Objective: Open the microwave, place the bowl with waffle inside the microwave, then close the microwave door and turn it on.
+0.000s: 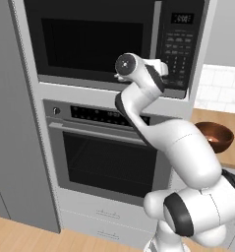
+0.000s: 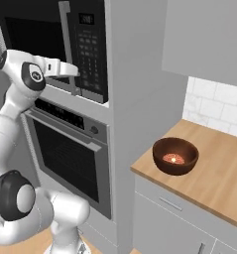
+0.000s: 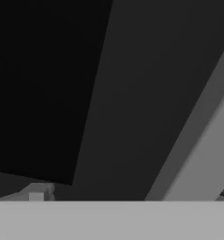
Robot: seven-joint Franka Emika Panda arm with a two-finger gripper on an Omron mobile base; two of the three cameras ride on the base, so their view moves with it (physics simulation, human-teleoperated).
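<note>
The black microwave sits built in at the top of the cabinet column, and the microwave door is shut. My gripper is up against the lower end of the door's vertical grey handle, left of the keypad. From the right, the gripper is beside the handle, open and holding nothing. The hand view is close on the door's dark glass, with the grey handle slanting at the right. The brown bowl stands on the wooden counter with the orange waffle inside.
A steel-trimmed oven with a horizontal handle sits right below the microwave, with drawers under it. The grey cabinet column's side wall stands between the microwave and the counter. White tiles back the counter.
</note>
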